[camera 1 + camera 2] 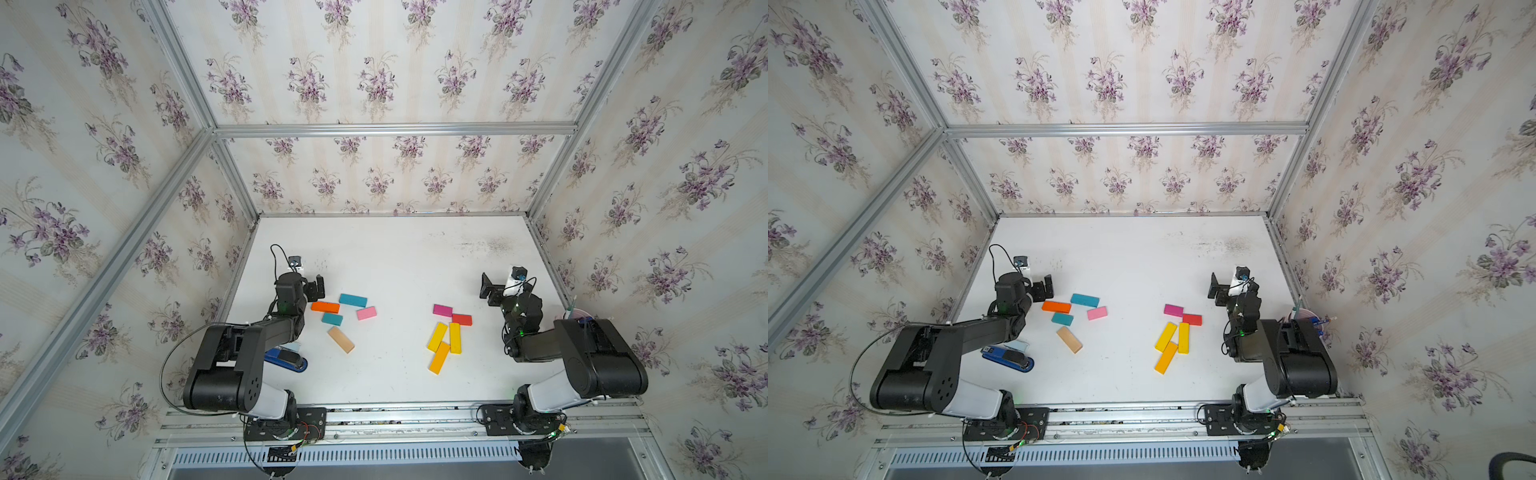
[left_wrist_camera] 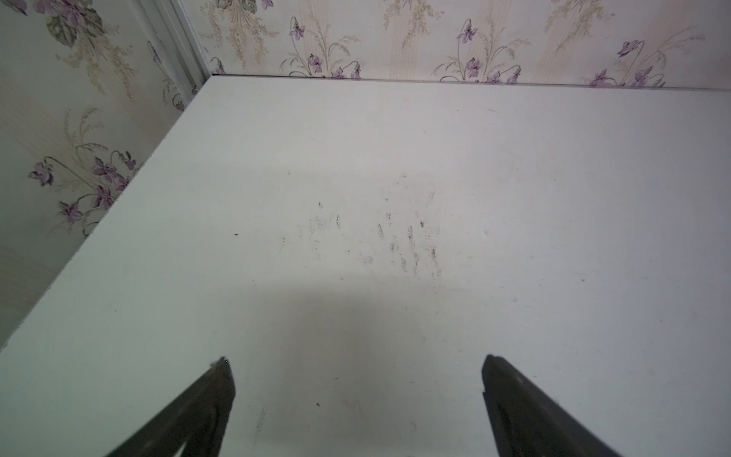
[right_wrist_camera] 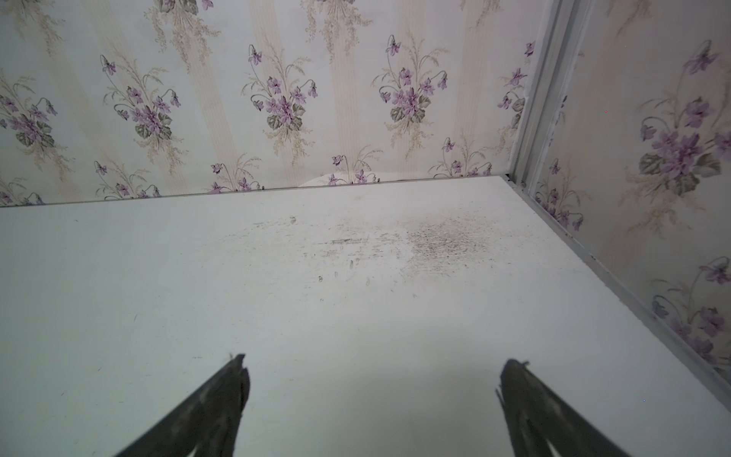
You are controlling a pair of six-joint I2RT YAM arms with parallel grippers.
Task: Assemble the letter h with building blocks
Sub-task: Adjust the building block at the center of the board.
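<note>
Both grippers stand spread wide and empty: the left gripper (image 1: 316,287) and the right gripper (image 1: 487,291) each hover over bare table (image 1: 395,257), and each wrist view shows only two parted fingertips with nothing between them. No letter is begun; the blocks lie in two loose groups between the grippers and nearer the arm bases than the fingertips are. The orange block (image 1: 325,307) sits just beside the left gripper, almost under it, with two teal ones, a pink one and a tan one a little further toward the right gripper. The magenta block (image 1: 442,310) and red block (image 1: 461,319) lie near the right gripper, seemingly corner to corner, and the yellow blocks (image 1: 455,338) crowd in front of them, apparently touching. The likely trouble is crowding: fingers closing on one yellow bar could drag or twist its neighbours, and a straight descent by the left gripper could clip the orange block's edge and skid it. Neither wrist camera sees any block, so aim would rest on the top views alone. The bars lie flat and thin, so a shallow pinch may slip. The stapler (image 1: 286,357) lies under the left forearm, where a low pull-back could strike it.
</note>
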